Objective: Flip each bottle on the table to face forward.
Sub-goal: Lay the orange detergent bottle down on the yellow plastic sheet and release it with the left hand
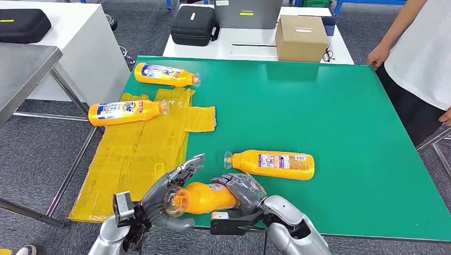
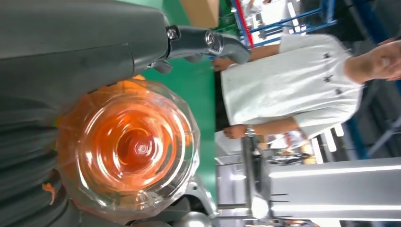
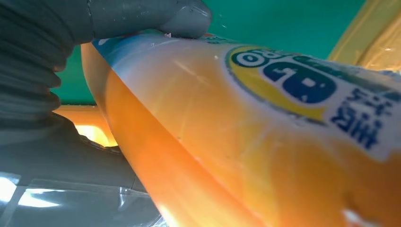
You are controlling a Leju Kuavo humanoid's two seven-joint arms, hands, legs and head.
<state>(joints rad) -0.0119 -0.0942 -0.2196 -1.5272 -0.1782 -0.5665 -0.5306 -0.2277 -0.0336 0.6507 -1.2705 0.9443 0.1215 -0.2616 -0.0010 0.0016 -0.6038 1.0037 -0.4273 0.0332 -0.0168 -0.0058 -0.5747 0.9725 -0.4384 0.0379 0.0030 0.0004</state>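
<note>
The green table (image 1: 319, 106) carries three lying orange bottles (image 1: 274, 164) and a yellow plastic sheet (image 1: 138, 154) overhanging its left edge.

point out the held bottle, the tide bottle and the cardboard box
held bottle (image 1: 205, 197), head view, orange neck between the two hands
tide bottle (image 1: 125, 111), head view, on its label
cardboard box (image 1: 300, 38), head view, its front face

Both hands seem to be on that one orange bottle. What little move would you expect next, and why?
Probably rolling the held bottle label-up and setting it on the green table. The left hand cups its cap end while the right hand grips its body.
</note>
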